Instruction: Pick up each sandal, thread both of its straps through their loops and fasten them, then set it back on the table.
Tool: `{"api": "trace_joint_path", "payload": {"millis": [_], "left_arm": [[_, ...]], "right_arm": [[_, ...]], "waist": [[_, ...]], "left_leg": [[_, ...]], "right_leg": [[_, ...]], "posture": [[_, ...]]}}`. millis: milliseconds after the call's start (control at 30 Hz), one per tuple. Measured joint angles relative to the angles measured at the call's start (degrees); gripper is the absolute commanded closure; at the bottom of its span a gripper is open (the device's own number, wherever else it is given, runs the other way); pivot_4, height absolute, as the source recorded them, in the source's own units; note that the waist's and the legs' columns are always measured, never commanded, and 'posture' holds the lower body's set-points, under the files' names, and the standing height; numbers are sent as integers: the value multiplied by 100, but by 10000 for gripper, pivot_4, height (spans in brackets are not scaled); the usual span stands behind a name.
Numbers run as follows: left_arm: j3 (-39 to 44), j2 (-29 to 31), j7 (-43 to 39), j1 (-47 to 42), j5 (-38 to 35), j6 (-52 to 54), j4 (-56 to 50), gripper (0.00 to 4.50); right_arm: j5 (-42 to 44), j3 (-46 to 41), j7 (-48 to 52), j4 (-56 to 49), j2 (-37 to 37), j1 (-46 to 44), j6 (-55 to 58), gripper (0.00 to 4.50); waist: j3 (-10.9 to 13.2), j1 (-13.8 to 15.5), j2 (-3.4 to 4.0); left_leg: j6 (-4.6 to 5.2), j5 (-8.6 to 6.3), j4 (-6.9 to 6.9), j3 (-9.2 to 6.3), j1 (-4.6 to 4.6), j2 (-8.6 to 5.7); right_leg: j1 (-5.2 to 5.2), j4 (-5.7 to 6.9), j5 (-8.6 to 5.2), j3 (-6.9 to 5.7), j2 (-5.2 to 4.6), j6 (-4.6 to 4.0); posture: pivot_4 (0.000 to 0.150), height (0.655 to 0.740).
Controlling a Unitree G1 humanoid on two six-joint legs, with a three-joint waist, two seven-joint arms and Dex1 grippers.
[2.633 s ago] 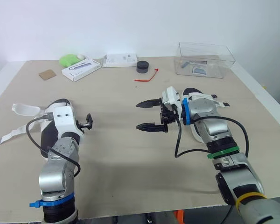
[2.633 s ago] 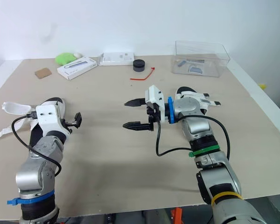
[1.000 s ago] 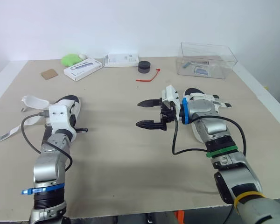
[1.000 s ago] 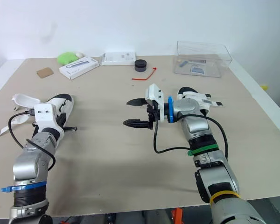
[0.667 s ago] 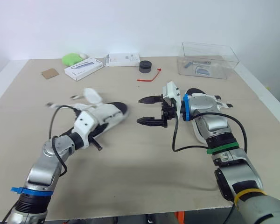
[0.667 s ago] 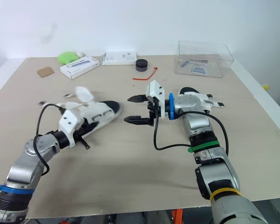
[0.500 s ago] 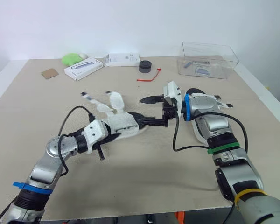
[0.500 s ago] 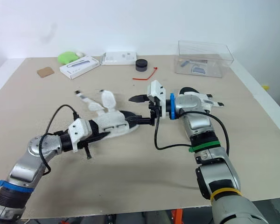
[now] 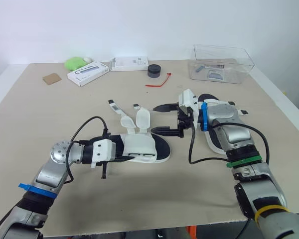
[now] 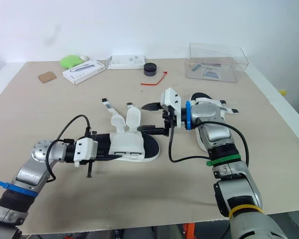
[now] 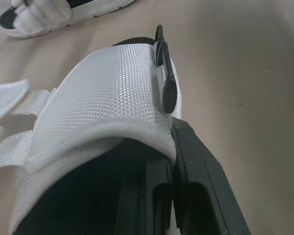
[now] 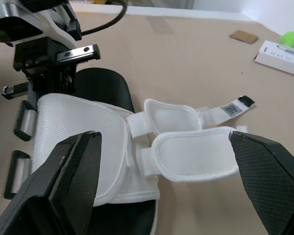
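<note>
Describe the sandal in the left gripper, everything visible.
The sandal has a white mesh upper on a black sole. Its two white padded straps are undone, flipped open away from the robot; two black loops sit on the opposite edge. It lies level, the left gripper shut on one end, the open right gripper near the other.

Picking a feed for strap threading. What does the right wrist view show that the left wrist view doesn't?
Right wrist view: both undone straps splayed off the held sandal, with the open right hand facing them. Left wrist view: the second sandal lying on the table, and a close look at the left hand gripping the edge of the upper. Both: the held sandal's white mesh upper, its black loops, the table.
</note>
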Motion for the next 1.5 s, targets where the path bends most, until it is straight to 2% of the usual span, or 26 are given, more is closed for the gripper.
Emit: {"api": "trace_joint_path", "payload": {"millis": [133, 267, 567, 933, 1033, 1267, 1500], "left_arm": [[-1, 135, 9, 490, -84, 68, -520, 44573], [2, 164, 177, 606, -94, 204, -686, 44573], [67, 161, 963, 875, -92, 1038, -1237, 44573], [72, 280, 984, 906, -219, 1419, -1462, 44573], [101, 422, 855, 848, -387, 1578, -1480, 34802], [123, 606, 500, 691, -743, 1851, -1515, 402], [666, 1123, 456, 799, -1633, 2972, -2120, 124]], "right_arm": [[8, -18, -42, -145, -59, 47, 109, 0], [16, -21, -50, -173, -68, 68, 157, 0], [19, -21, -41, -170, -66, 67, 175, 0], [70, -21, 116, -361, -255, 241, 349, 0], [72, -21, 184, -487, -406, 363, 382, 8977], [202, -39, 302, -979, -743, 733, 692, 43952], [458, 6, -29, -2216, -846, 1570, 1387, 44568]], "waist": [[0, 0, 0], [0, 2, 0], [0, -4, 0], [0, 2, 0], [0, -1, 0], [0, 3, 0], [0, 1, 0]], "left_leg": [[4, -2, 0, -1, 1, 5], [7, 0, 1, -1, 5, 5], [10, -2, 1, -1, 8, 19], [11, -2, 1, 0, 9, 19], [11, -2, 1, 2, 10, 19], [11, -2, 2, 0, 11, 22], [11, -2, 2, -3, 12, 31]], "right_leg": [[-1, 1, -3, -2, 2, -4], [1, 3, -2, -3, 5, -2], [0, 4, -4, -2, 19, -10], [1, 4, -5, -3, 20, -11], [1, 3, -8, -2, 21, -6], [1, 5, -21, -2, 27, 16], [0, 6, -25, -3, 36, 17]], "posture": [[1500, 7400], [1500, 7400], [1500, 7400], [1500, 7400], [1500, 7400], [1500, 7400], [1500, 7400]]}}
